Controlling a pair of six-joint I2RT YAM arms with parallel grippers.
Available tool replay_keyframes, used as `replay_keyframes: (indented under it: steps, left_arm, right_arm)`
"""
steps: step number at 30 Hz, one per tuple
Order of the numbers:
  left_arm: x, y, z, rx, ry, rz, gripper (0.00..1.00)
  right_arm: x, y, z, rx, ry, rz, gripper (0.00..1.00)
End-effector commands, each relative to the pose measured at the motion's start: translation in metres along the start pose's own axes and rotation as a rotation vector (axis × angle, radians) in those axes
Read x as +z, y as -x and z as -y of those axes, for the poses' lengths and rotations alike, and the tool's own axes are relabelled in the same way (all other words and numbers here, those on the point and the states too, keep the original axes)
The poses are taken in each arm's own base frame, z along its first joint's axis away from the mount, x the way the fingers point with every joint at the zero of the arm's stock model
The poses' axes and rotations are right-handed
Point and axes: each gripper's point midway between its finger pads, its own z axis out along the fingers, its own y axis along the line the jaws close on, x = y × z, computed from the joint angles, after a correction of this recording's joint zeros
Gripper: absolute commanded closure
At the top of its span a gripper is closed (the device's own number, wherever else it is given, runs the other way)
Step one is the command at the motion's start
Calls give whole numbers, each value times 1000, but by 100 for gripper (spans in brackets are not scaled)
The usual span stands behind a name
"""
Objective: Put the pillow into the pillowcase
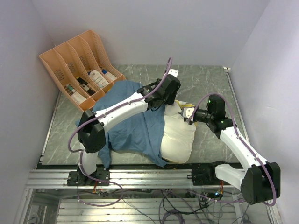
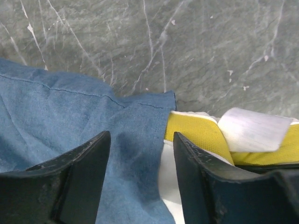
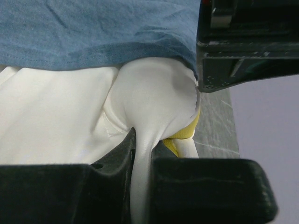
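Observation:
The cream-white pillow [image 1: 180, 135] lies right of centre on the table, its left part covered by the blue pillowcase [image 1: 135, 126]. My right gripper [image 1: 189, 115] is shut on a pinched fold of the pillow's white cover [image 3: 149, 107] at its far corner, beside the yellow edge [image 3: 189, 133]. My left gripper [image 1: 169, 99] hovers over that corner. In the left wrist view it [image 2: 141, 134] is open, its jaws straddling the pillowcase's corner hem [image 2: 145, 121] next to the pillow's yellow edge [image 2: 196, 133]. The fabric touches neither finger.
An orange file organiser [image 1: 79, 65] holding bottles stands at the far left corner of the grey marble table [image 1: 201, 79]. Walls close in on the left, back and right. A metal rail [image 1: 149, 179] runs along the near edge.

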Motion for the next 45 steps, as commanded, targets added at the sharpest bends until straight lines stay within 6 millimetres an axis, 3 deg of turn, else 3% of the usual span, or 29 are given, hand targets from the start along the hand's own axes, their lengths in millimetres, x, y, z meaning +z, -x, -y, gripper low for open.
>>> replay_keyframes:
  steps: [1, 8, 10, 11, 12, 16, 19, 23, 27, 30, 32, 35, 38, 40, 42, 45]
  left_arm:
    - [6, -7, -16, 71, 83, -44, 37]
    - [4, -20, -31, 111, 143, -80, 61]
    - [2, -17, -32, 107, 143, -72, 79]
    - [0, -14, -30, 103, 136, -64, 89]
    - [-3, -8, -28, 95, 123, -50, 92]
    - [-22, 33, 1, 23, -37, 45, 93]
    - [-48, 79, 38, -68, -237, 149, 93]
    - [-89, 139, 84, -162, -495, 274, 93]
    - [-141, 198, 115, -262, -732, 424, 93]
    - [-182, 226, 133, -334, -921, 505, 93]
    - [-200, 236, 139, -374, -1007, 536, 93]
    - [-201, 231, 140, -413, -1044, 540, 93]
    - [-172, 213, 130, -450, -994, 509, 93]
    - [-143, 196, 116, -519, -972, 466, 93]
    - [-132, 193, 105, -591, -1001, 458, 93]
    - [-129, 192, 109, -635, -1089, 427, 93]
  right_arm:
    - [4, 21, -10, 4, 44, 86, 100]
    - [5, 20, -9, 10, 37, 86, 100]
    - [5, 19, -8, 15, 32, 84, 100]
    - [5, 19, -7, 19, 27, 82, 100]
    - [6, 19, -6, 26, 21, 81, 100]
    - [7, 19, 11, 78, -46, 78, 100]
    - [7, 24, 47, 162, -174, 87, 100]
    - [-4, 43, 128, 332, -424, 160, 100]
    - [-37, 82, 207, 559, -556, 401, 100]
    - [-64, 124, 227, 685, -545, 708, 100]
    - [-76, 155, 218, 762, -457, 932, 100]
    - [-46, 164, 189, 903, -307, 1018, 100]
    - [15, 150, 135, 937, -232, 838, 100]
    - [43, 138, 100, 957, -201, 743, 100]
    - [59, 125, 76, 1000, -166, 693, 100]
    - [68, 110, 69, 1070, -148, 686, 100]
